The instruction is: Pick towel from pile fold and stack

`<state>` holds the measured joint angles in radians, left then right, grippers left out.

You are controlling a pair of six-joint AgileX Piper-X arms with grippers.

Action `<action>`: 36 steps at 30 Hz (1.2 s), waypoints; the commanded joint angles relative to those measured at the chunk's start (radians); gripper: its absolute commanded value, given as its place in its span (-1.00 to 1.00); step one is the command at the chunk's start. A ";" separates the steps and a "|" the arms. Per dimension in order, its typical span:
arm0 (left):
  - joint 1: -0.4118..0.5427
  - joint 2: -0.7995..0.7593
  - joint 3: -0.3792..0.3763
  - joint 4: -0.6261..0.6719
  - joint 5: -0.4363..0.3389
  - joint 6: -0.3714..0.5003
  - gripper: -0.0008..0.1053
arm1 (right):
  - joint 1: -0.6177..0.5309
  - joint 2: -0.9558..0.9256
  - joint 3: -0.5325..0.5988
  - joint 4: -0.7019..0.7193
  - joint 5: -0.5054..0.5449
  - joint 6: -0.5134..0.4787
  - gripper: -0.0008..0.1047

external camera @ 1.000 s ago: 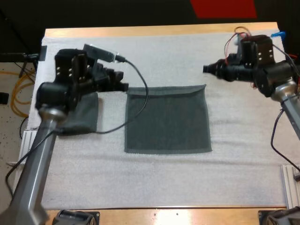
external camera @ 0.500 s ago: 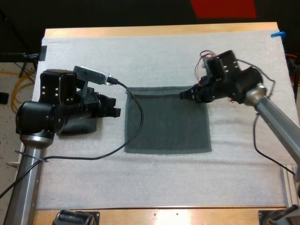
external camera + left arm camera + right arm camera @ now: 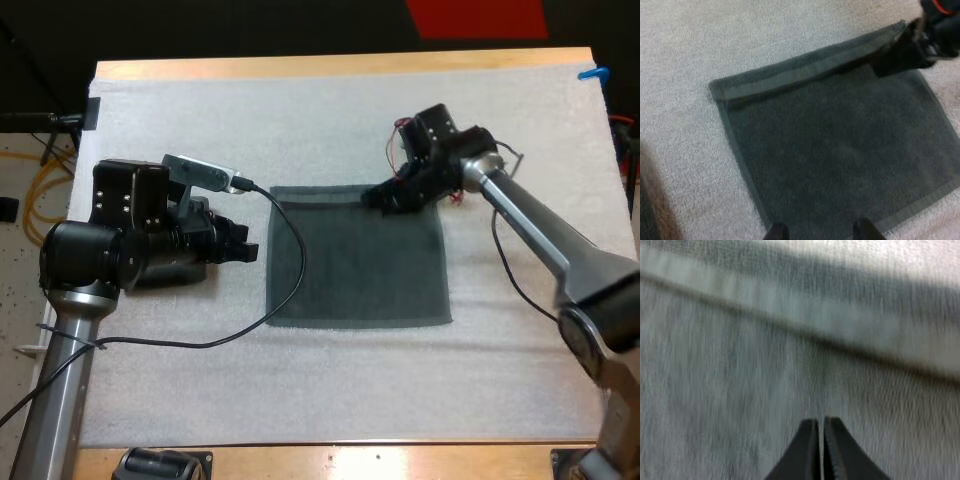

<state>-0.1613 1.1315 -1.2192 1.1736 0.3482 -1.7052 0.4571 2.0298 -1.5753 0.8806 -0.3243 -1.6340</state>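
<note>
Dark grey-green towel [image 3: 355, 265] lying flat, spread on white mat [image 3: 330, 130], its far edge folded over in narrow band. Right gripper [image 3: 380, 198] sitting at towel's far edge, right of edge's middle; fingers [image 3: 809, 442] pressing together, nothing visible between them. Left gripper [image 3: 248, 246] hovering just beside towel's left edge; fingers [image 3: 776, 232] standing apart, clear of cloth.

This looks like a robotics lab bench rather than a home. Two metal robot arms, the left arm [image 3: 60, 400] and the right arm [image 3: 540, 235], reach over a plain wooden counter [image 3: 330, 65] covered by a white mat [image 3: 300, 130]. Beside the counter, orange cables [image 3: 40, 200] lie looped on a speckled hard floor [image 3: 15, 270].
</note>
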 commanded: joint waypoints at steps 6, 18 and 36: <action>0.002 -0.008 0.000 0.004 0.007 0.004 -0.42 | 0.000 0.114 -0.146 0.047 -0.040 0.020 -0.99; 0.002 -0.008 0.000 0.004 0.007 0.004 -0.42 | 0.000 0.171 -0.156 0.036 -0.062 0.044 -0.99; 0.002 -0.008 0.000 0.004 0.007 0.004 -0.42 | 0.000 0.162 -0.156 -0.377 0.087 0.244 -0.99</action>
<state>-0.1613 1.1315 -1.2192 1.1736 0.3479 -1.7052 0.4571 2.2162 -1.7223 0.5263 -0.2373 -1.3958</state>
